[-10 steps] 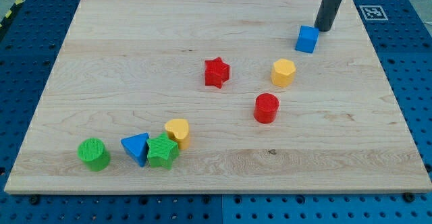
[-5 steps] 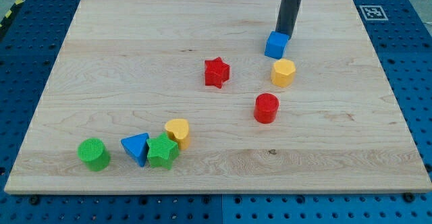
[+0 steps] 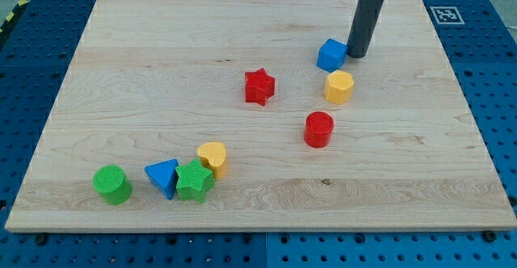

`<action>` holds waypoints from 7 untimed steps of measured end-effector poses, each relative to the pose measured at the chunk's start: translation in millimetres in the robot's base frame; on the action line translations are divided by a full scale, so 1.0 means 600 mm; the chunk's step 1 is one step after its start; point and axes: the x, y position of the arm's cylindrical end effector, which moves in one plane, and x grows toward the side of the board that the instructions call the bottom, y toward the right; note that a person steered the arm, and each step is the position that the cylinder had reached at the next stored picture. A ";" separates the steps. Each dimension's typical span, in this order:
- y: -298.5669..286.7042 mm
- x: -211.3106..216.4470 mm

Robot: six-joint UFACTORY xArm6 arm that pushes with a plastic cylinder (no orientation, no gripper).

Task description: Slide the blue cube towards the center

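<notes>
One tip (image 3: 356,55) just right of, seemingly touching, blue cube (image 3: 330,55).

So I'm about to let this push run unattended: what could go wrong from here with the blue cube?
1. My tip sits at the blue cube's right edge, near a corner; an off-centre push could spin the cube and let it slip past the tip.
2. The yellow block lies just below the cube; a downward drift could knock it.
3. The red star lies toward the centre and could get shoved if the push runs long.
</notes>
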 end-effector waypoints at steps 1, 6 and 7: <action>-0.005 0.010; -0.106 -0.007; -0.168 -0.068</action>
